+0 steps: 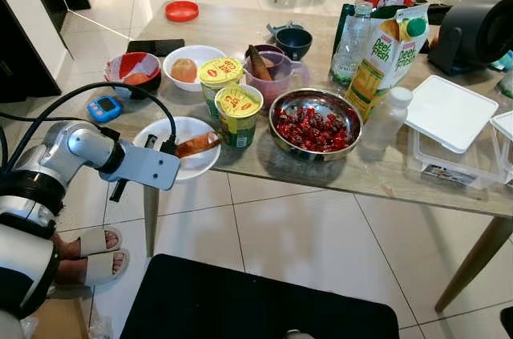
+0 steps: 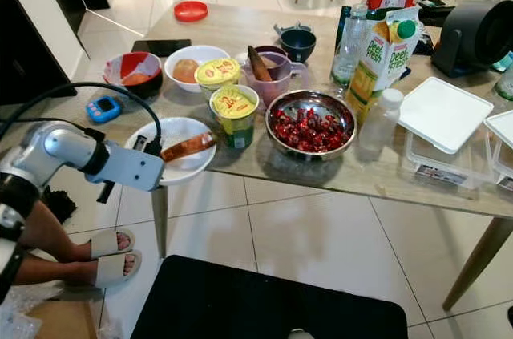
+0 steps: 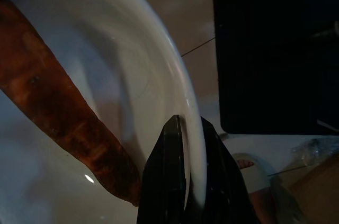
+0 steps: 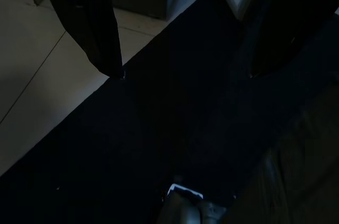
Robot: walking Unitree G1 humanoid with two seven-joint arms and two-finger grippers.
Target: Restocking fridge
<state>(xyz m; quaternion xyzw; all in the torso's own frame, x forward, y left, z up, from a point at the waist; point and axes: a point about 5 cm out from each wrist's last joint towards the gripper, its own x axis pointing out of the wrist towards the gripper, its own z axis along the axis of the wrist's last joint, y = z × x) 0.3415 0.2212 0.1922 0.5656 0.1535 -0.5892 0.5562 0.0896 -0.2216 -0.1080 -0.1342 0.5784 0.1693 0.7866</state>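
A white plate (image 1: 160, 132) with a long brown piece of food (image 1: 198, 145) on it sits at the near left corner of the table (image 1: 377, 171). My left gripper (image 1: 164, 151) is shut on the plate's near rim; the left wrist view has the fingertips (image 3: 172, 128) pinching the rim (image 3: 175, 65), with the brown food (image 3: 58, 118) beside them. Two yellow-lidded cups (image 1: 238, 110), a steel bowl of red fruit (image 1: 314, 127), a juice carton (image 1: 385, 54) and a water bottle (image 1: 353, 42) stand further along. My right gripper (image 4: 184, 73) hangs open over a black mat (image 4: 159, 144).
Bowls (image 1: 192, 66), a purple jug (image 1: 268, 70), clear lidded containers (image 1: 449, 115) and a black appliance (image 1: 473, 30) crowd the table. A person's sandalled feet (image 1: 88, 255) rest on the tiles at the left. The black mat (image 1: 256, 303) lies before me.
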